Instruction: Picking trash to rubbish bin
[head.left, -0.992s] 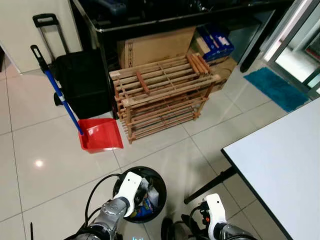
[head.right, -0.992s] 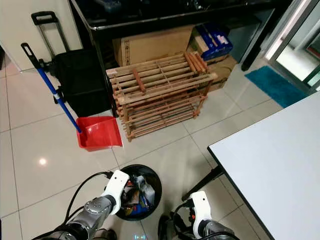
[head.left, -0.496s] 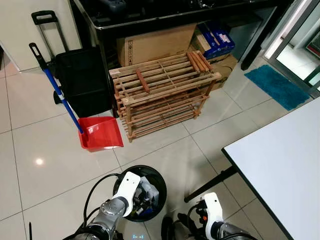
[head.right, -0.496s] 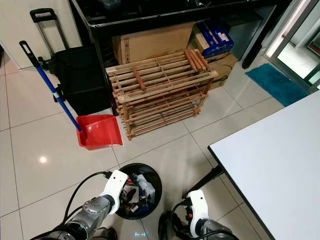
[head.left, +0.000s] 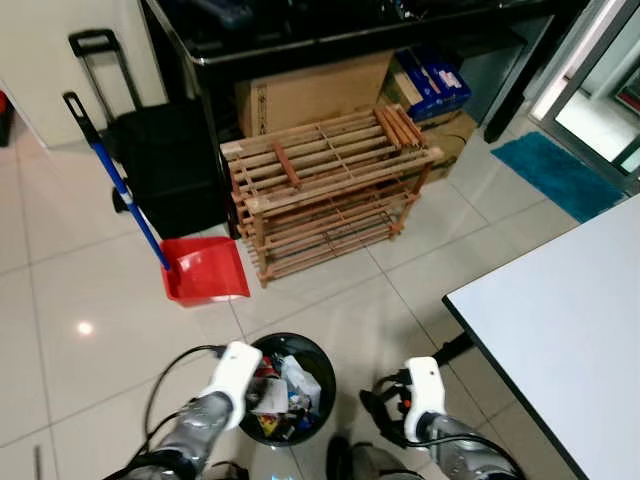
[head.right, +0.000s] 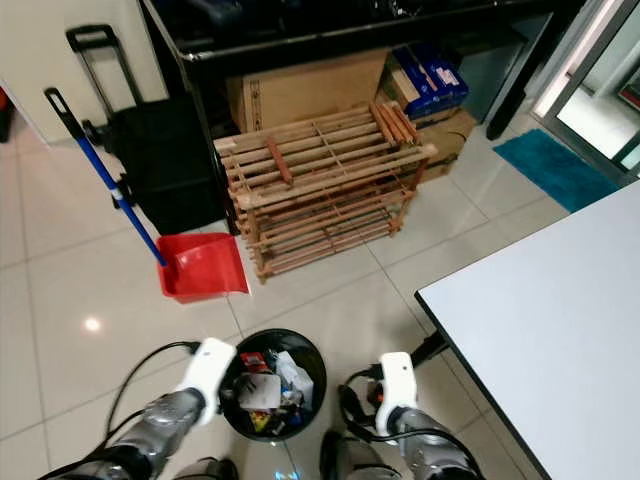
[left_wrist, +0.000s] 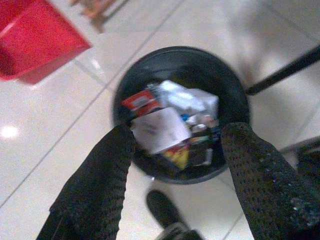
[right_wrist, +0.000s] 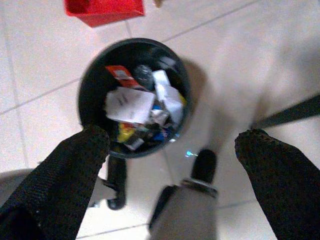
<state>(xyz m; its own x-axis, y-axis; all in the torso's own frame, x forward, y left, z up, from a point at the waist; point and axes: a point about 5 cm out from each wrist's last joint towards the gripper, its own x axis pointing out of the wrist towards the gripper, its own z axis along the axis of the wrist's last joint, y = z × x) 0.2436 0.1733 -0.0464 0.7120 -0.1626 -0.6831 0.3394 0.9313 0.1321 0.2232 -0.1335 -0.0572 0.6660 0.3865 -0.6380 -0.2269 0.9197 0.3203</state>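
Wooden slatted rack (head.left: 325, 190) against black table (head.left: 330, 40), cardboard box (head.left: 310, 95) behind; red dustpan (head.left: 205, 272) with blue handle beside black trolley case (head.left: 160, 165); white table (head.left: 565, 330); teal mat (head.left: 560, 175).

Silver arms, textured black fingers (left_wrist: 97, 187)

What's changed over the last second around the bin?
The left gripper has pulled back from over the rubbish bin toward the robot's left, open and empty; a white paper now lies on top of the trash. The right gripper lifted slightly, open. Bin, red dustpan and wooden rack stayed put.
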